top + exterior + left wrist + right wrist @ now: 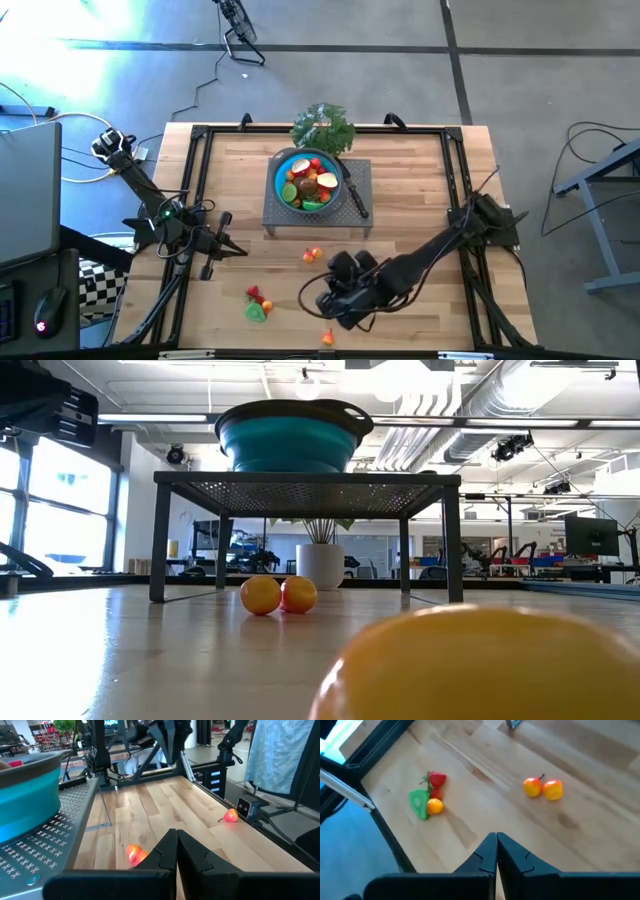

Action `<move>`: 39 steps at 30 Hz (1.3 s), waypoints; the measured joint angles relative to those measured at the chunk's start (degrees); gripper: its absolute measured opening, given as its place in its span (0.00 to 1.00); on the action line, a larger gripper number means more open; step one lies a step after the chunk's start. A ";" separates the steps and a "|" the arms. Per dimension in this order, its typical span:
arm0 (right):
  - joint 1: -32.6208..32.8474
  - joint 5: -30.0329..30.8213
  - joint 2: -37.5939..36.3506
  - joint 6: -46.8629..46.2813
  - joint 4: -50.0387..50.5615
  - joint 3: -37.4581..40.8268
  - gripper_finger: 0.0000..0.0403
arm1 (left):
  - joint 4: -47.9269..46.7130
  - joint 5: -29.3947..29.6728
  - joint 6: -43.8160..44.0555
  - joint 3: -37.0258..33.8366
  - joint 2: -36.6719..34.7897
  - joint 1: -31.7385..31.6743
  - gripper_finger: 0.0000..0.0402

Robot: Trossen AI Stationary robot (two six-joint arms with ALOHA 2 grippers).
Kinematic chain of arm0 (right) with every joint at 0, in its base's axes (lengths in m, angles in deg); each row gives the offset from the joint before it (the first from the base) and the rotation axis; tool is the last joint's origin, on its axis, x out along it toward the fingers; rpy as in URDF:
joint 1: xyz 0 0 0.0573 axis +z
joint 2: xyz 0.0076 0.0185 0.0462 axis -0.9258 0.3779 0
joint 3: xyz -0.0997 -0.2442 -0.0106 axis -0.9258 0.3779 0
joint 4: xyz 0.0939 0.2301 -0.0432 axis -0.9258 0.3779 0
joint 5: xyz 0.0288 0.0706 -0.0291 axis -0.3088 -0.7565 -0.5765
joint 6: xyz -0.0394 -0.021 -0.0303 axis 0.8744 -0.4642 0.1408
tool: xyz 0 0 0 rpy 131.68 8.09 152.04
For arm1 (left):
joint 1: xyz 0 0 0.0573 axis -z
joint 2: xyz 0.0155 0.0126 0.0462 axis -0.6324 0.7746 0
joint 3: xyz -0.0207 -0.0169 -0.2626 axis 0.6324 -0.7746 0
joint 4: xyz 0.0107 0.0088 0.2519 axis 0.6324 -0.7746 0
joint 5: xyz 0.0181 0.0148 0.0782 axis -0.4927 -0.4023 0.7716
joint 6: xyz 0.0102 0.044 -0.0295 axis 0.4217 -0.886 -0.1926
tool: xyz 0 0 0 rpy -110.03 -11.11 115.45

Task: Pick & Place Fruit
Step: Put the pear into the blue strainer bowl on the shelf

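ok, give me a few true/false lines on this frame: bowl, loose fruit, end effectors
1. The blue bowl sits on the grey mesh stand. True.
2. The bowl is empty. False: it holds several fruit pieces.
3. Both end effectors are shut, the left end effector and the right end effector alike. True.
4. The right end effector holds a fruit. False: nothing sits between its fingers.
5. A pair of orange fruits lies on the table in front of the stand. True.

You see two dark arms of slim black links and bulky joints; the left arm point(165, 215) shows a small green light, and the right arm point(420, 260) trails thin black cables.
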 joint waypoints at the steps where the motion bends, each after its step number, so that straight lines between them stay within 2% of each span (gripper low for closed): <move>1: 0.05 -0.33 1.08 -0.96 0.92 -1.71 0.01 | 0.00 0.00 0.02 0.00 0.00 0.02 0.00; 9: 1.78 -1.84 7.36 -5.52 4.72 -11.88 0.01 | -0.06 0.02 0.11 0.00 0.00 0.00 0.00; 16: 2.92 -6.91 8.99 -13.99 4.20 -12.97 0.01 | -0.16 0.04 0.09 0.00 -0.02 0.02 0.00; 23: 3.17 -18.62 11.61 -18.29 -1.61 -12.97 0.01 | -0.44 0.24 -0.19 0.00 0.00 0.00 0.00; 31: 2.44 -33.29 14.32 -27.15 4.47 -12.93 0.01 | -0.86 0.21 -0.20 0.02 0.12 0.00 0.00; 35: 1.87 -34.49 14.85 -26.08 2.60 -12.92 0.01 | -1.44 0.33 -0.27 0.02 0.09 0.00 0.00; 39: 1.70 -31.90 15.14 -23.28 2.19 -12.84 0.01 | -1.73 0.54 -0.28 0.02 0.09 0.00 0.00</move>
